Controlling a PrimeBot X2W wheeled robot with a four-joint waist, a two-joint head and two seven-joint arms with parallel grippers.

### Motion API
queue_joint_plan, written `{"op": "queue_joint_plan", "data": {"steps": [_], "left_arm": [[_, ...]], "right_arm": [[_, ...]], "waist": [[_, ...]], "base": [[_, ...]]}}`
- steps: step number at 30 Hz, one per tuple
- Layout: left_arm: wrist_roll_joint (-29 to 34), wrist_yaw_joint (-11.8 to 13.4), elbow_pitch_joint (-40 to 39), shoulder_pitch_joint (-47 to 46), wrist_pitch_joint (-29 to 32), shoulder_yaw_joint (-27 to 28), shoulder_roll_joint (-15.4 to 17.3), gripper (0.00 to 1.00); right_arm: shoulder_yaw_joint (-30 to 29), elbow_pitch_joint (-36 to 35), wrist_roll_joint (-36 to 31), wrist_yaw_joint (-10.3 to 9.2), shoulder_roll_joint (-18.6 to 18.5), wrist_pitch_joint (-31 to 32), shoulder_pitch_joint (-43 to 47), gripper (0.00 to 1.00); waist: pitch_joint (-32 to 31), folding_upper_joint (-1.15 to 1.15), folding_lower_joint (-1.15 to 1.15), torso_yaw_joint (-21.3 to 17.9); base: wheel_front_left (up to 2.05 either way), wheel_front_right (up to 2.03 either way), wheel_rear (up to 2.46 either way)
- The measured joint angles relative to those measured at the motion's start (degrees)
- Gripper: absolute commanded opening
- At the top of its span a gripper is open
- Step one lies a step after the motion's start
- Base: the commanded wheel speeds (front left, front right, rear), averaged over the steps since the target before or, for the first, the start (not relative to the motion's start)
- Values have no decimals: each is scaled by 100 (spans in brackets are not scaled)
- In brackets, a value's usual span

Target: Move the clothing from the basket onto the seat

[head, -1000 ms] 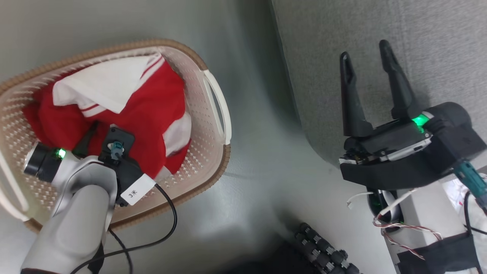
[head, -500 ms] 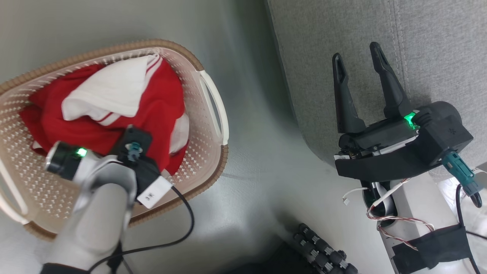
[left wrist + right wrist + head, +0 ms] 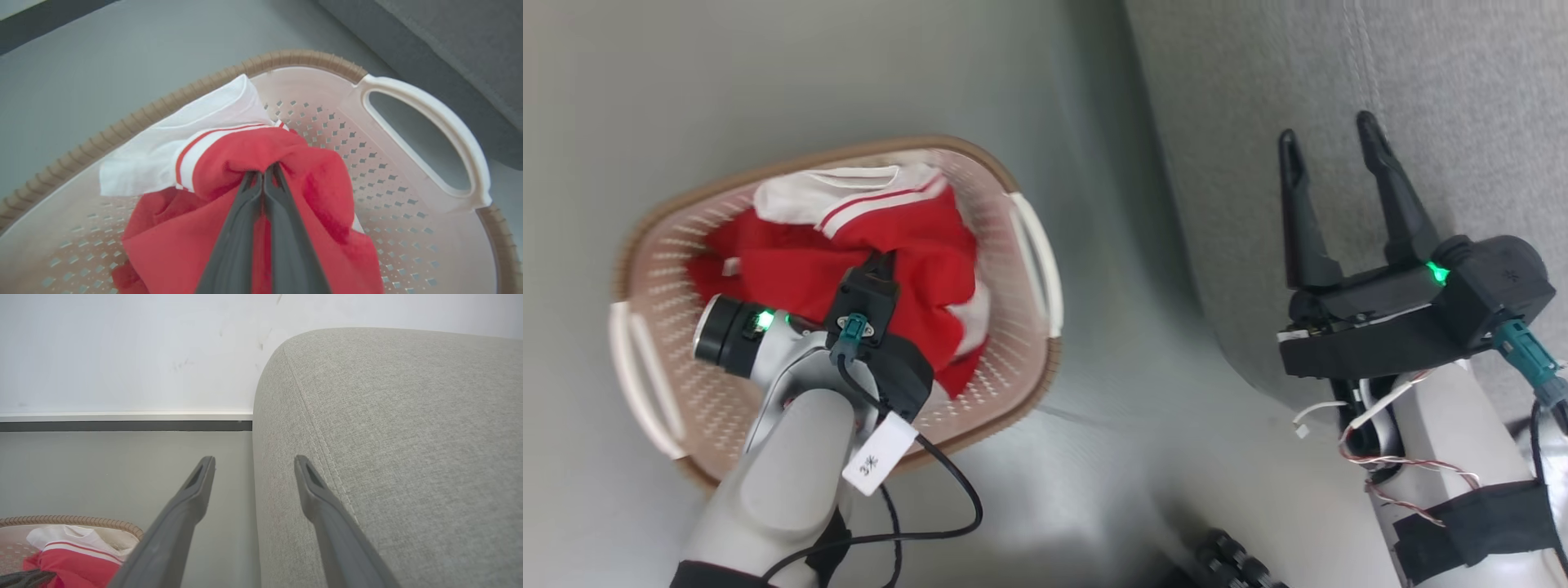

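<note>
The red clothing point(image 3: 907, 237) with white panels and striped trim lies bunched in the cream basket point(image 3: 1013, 359) on the floor. My left gripper point(image 3: 264, 173) is shut on a fold of the red clothing point(image 3: 310, 163), its two fingers pressed together and the cloth pulled up around the tips. In the head view that left gripper point(image 3: 882, 265) reaches down into the basket. My right gripper point(image 3: 1327, 135) hangs open over the edge of the grey sofa seat point(image 3: 1462, 98), holding nothing. The right wrist view shows the seat point(image 3: 408, 416) beside its spread fingers point(image 3: 200, 482).
The basket point(image 3: 429, 106) stands on a grey floor point(image 3: 768, 73) left of the sofa, with a strip of floor between them. A white wall with a dark skirting point(image 3: 122, 425) runs behind. A black ribbed part point(image 3: 1233, 563) shows at the bottom edge.
The head camera has shifted, so the basket sits lower and further right. My left gripper has moved in over the pile and bunched the red cloth. The right gripper stays open.
</note>
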Motion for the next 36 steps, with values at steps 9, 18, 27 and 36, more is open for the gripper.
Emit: {"op": "queue_joint_plan", "data": {"steps": [9, 18, 27, 36], "left_arm": [[-151, -154, -210, -3, -272, -105, -65, 0], [-449, -256, -458, -7, -366, -138, -102, 0], [-711, -349, -778, 17, -369, -127, -134, 0], [-823, -466, -964, 48, -369, -113, -143, 0]], "right_arm": [[-197, 320, -2, 0, -172, 1, 157, 100], [-375, 597, -1, 5, -300, 1, 400, 100], [-370, 839, -1, 57, -297, 1, 605, 100], [-241, 1090, -1, 129, -246, 1, 870, 100]], "waist": [[-575, 0, 0, 553], [-1251, 0, 0, 1073], [-2059, 0, -1, 1494], [-2796, 0, -2, 1701]], "base": [[0, 0, 0], [0, 0, 0], [0, 0, 0], [0, 0, 0]]}}
